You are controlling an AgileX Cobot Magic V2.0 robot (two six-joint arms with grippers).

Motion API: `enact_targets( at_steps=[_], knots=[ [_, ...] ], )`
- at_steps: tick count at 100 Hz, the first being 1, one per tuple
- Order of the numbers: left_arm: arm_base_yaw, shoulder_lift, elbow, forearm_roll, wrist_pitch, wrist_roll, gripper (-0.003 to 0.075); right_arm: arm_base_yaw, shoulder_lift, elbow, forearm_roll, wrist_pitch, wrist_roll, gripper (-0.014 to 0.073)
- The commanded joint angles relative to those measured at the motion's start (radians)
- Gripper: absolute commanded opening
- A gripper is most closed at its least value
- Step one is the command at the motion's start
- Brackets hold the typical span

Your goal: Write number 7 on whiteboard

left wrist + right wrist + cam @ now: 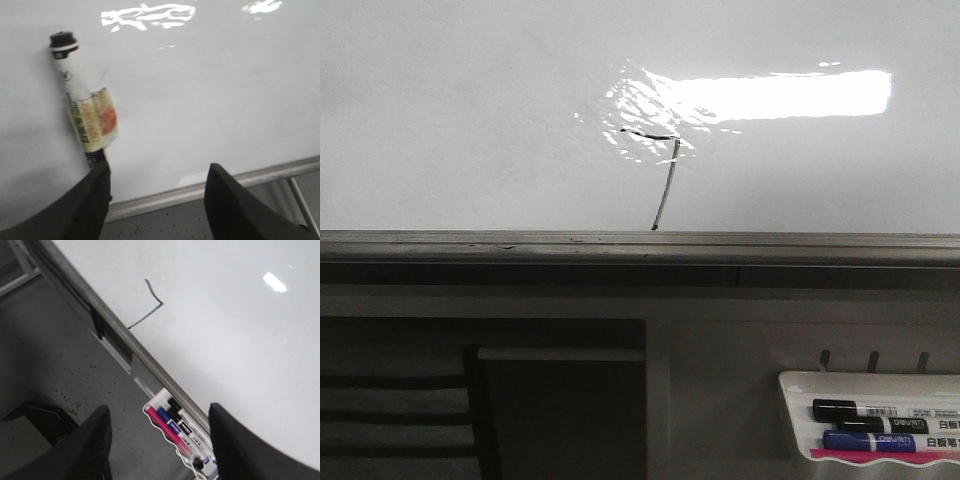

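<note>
On whiteboard [240, 340], number 7 [150, 305] well beyond right pincer [160, 440].

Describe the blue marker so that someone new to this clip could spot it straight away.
Start at the whiteboard with its grey lower rail, then drop to the small white marker tray hanging below its right end. The blue marker lies there, under a black marker and above a pink one; it alone is blue.
</note>
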State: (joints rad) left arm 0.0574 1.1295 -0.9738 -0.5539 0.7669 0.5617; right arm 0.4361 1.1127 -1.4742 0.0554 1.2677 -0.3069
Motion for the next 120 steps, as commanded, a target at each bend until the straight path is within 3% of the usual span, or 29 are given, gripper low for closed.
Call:
enact_targets(
  at_steps=[1, 13, 20, 31, 50, 65, 74, 92, 96, 120],
  knots=[
    [-0.050, -0.114, -0.032, 0.000, 0.016, 0.002, 0.0386, -0.002, -0.034, 0.009, -0.093, 0.030, 0.138, 0.0386],
    [-0.195, -0.234, -0.006, 0.136, -0.003, -0.006, 0.0384, -0.013, -0.094, 0.166, -0.144, -0.090, 0.208, 0.0386],
    [-0.261, -0.292, 0.031, 0.254, -0.034, -0.084, 0.0371, -0.049, -0.149, 0.282, -0.142, -0.195, 0.226, 0.0386],
    [-0.296, -0.391, 0.122, 0.367, -0.095, -0.193, 0.0343, -0.145, -0.258, 0.464, -0.142, -0.348, 0.273, 0.0386],
    [-0.282, -0.572, 0.352, 0.337, -0.383, -0.309, 0.0306, -0.308, -0.458, 0.749, -0.102, -0.637, 0.299, 0.0384],
    [-0.282, -0.655, 0.513, 0.224, -0.609, -0.316, 0.0258, -0.321, -0.594, 0.899, -0.011, -0.821, 0.299, 0.0380],
    [-0.282, -0.662, 0.563, 0.204, -0.672, -0.316, 0.0200, -0.321, -0.658, 0.953, 0.005, -0.873, 0.299, 0.0299],
    [-0.282, -0.660, 0.589, 0.204, -0.686, -0.316, 0.0013, -0.321, -0.725, 0.991, 0.005, -0.900, 0.297, -0.0071],
    [-0.282, -0.660, 0.589, 0.204, -0.686, -0.316, -0.0021, -0.321, -0.725, 0.991, 0.005, -0.896, 0.297, -0.0070],
    [-0.282, -0.660, 0.589, 0.204, -0.682, -0.316, -0.0020, -0.321, -0.725, 0.991, 0.005, -0.888, 0.297, -0.0071]
  ],
)
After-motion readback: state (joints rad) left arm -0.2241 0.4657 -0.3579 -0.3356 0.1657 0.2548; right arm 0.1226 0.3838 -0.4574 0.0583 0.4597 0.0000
